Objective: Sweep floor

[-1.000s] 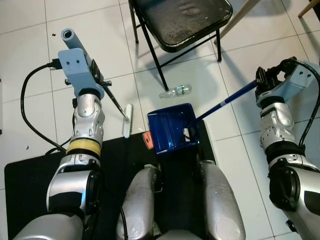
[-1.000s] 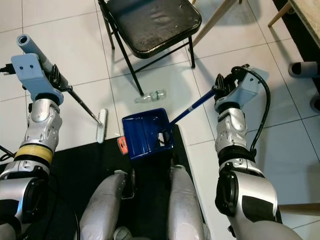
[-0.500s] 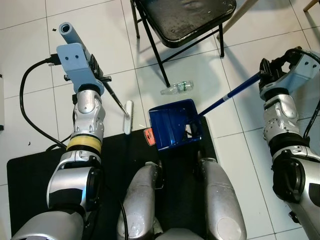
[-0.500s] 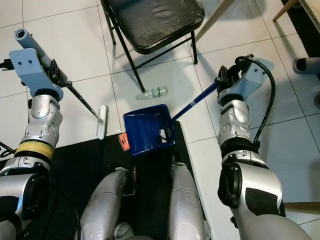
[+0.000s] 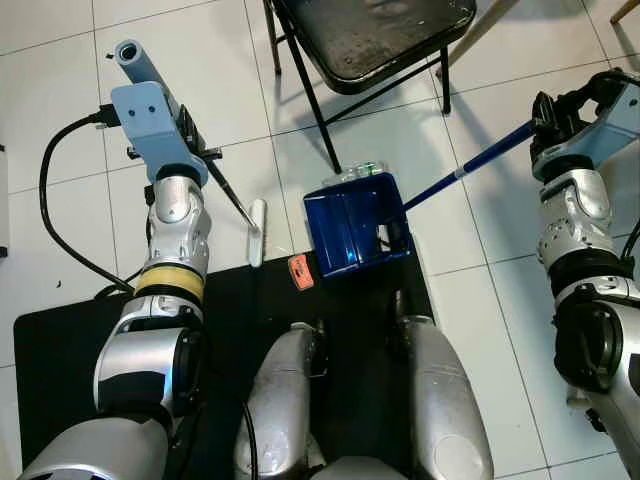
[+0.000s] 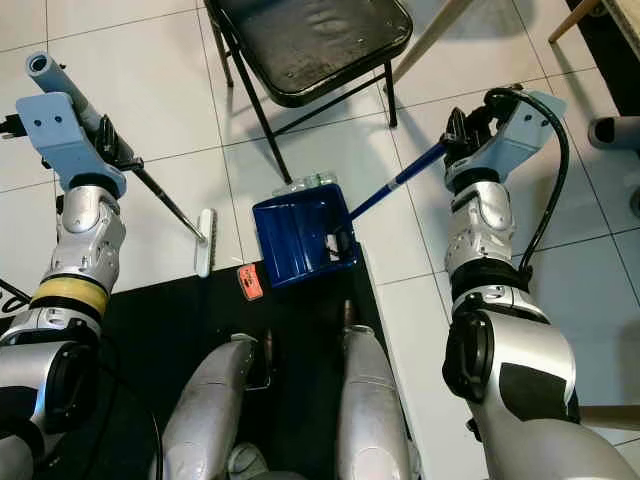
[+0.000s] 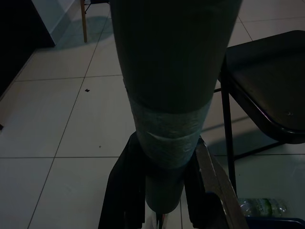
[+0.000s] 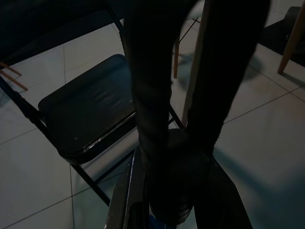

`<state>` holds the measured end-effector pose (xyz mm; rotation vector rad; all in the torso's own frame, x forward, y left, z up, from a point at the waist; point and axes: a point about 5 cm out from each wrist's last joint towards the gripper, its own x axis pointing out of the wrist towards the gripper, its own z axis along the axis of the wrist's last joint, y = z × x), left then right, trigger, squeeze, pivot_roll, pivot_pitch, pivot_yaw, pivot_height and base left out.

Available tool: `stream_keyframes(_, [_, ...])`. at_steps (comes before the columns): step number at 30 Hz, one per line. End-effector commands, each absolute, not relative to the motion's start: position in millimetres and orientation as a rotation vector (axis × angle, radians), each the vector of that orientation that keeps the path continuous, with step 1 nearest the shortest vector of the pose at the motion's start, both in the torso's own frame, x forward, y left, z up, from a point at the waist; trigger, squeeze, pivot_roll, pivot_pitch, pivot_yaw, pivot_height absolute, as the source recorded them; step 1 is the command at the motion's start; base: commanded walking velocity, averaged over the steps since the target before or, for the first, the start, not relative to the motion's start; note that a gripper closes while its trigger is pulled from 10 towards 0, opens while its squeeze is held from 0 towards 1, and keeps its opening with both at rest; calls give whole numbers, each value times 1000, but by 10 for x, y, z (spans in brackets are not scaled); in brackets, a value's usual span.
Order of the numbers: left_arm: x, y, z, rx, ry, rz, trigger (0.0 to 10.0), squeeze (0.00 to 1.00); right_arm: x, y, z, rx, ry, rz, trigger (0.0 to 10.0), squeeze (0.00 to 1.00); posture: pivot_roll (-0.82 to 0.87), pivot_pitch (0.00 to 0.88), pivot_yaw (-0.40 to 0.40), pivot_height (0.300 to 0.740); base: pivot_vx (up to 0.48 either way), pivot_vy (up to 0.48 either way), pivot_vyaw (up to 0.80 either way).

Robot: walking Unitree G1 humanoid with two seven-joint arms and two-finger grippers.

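Chair (image 5: 370,35): black seat, stood on white tiles beyond the dustpan.
Mat (image 5: 60,350): spread dark under the robot's legs.
Dustpan (image 5: 355,222): blue, pressed against a plastic bottle (image 5: 362,170).
Right hand (image 5: 545,110): closed around the dustpan's handle.
Left hand (image 5: 192,140): clamped on the broom (image 5: 256,232).

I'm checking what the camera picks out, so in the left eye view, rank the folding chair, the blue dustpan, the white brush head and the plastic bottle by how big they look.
1. folding chair, though cut off by the frame
2. blue dustpan
3. white brush head
4. plastic bottle, mostly hidden behind the dustpan's far edge, so its rank below the brush head is unsure
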<state>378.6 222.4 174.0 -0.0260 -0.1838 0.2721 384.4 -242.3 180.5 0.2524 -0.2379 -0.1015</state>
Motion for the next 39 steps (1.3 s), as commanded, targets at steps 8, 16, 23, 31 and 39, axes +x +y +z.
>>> stream_keyframes(8, [3703,2346,1617,-7,-160,319,10000,0,3749,-2393,1525,253,-175,-94,10000,0,143,483,79,740,0,0,0])
stream_keyframes(16, [3714,2286,1574,11,-142,348,10000,0,3718,-2328,1395,216,-125,-85,10000,0,148,499,89,740,0,0,0])
stream_keyframes(23, [3765,2194,1577,-9,-120,348,10000,0,3704,-2317,1257,212,-21,-140,10000,0,140,487,91,740,0,0,0])
stream_keyframes(31, [3816,2163,1633,-12,-113,366,10000,0,3797,-2240,1291,148,90,-159,10000,0,128,477,91,740,0,0,0])
stream_keyframes(39, [3847,2144,1659,-14,-105,386,10000,0,3940,-2143,1525,106,109,-89,10000,0,110,461,80,740,0,0,0])
